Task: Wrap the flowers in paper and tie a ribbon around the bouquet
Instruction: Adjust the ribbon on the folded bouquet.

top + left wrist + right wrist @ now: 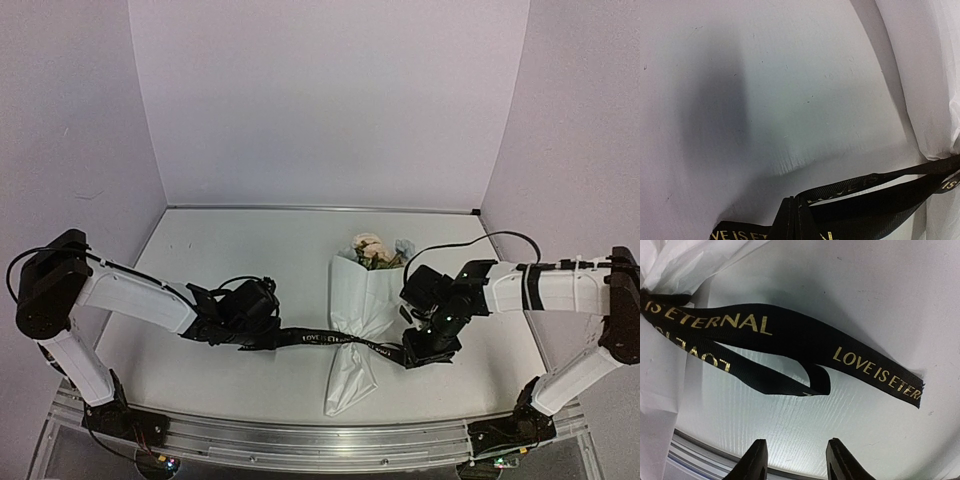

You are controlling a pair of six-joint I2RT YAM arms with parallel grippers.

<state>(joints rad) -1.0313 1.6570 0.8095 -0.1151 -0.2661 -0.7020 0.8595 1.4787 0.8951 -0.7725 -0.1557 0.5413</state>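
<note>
**A white, cone-shaped bouquet (358, 320) lies cinched at the waist by a narrow black woven ribbon (318, 338) with gold lettering**

The bouquet lies flat on the pale grey table (230, 250), between my two arms. Its small artificial peach and pale blue flowers (372, 250) point toward the back wall. The thin white wrapping paper (352, 300) around the stems narrows where the ribbon bites, then flares into a tail at the bouquet's near end. The ribbon crosses at that narrow point, where a tie would best keep the paper from unrolling.

To the bouquet's left, my left gripper (262, 324) is closed on the ribbon. The strand runs straight from my fingers to the bouquet. I judge I am holding it taut so the wrap does not slacken.

To the bouquet's right, my right gripper (797, 445) hovers low over the table, fingers parted with nothing between them. Just beyond them the ribbon's other end lies loose on the table, a small loop beside it, both leading back to the bouquet.

I cannot tell whether a finished knot exists, because the crossing is too small to read against the paper. I judge the wrapping done and the tying in hand. The next move calls for taking the loose end without dragging the light bouquet sideways.
</note>
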